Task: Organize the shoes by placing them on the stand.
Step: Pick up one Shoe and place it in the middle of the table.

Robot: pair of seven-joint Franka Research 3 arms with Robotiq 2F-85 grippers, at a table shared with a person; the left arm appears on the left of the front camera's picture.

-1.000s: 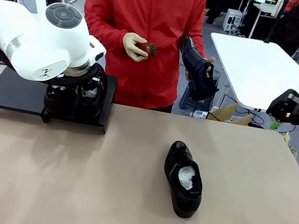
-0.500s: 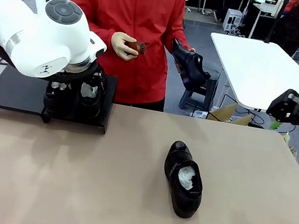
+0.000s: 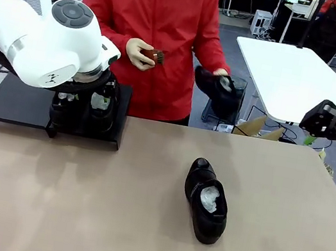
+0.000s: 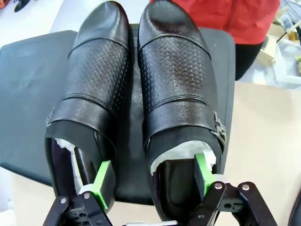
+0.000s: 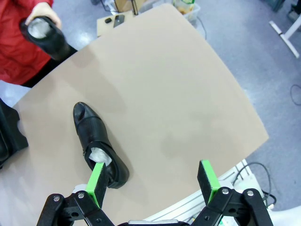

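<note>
Two glossy black shoes (image 4: 101, 80) (image 4: 181, 89) stuffed with white paper sit side by side on the black stand (image 4: 28, 84), toes pointing away. My left gripper (image 4: 154, 176) hangs open over their heel ends, one green pad at each shoe's opening and gripping neither. From the front it stands at the right end of the stand (image 3: 15, 105), as the left gripper (image 3: 83, 107). Another shoe (image 3: 207, 200) (image 5: 99, 141) lies on the table right of centre. The person holds a shoe (image 3: 219, 86) (image 5: 44, 30) in one hand. My right gripper (image 5: 152, 181) (image 3: 322, 120) hovers open past the table's right edge.
The person in a red jacket stands at the far edge with a small brown brush (image 3: 153, 54) in the other hand. A white table (image 3: 294, 76) stands behind on the right. The tan tabletop (image 3: 108, 206) is bare around the lone shoe.
My left gripper has opened and let go of the shoe on the stand. The person has lowered and turned the held shoe. The right arm has stayed still.
</note>
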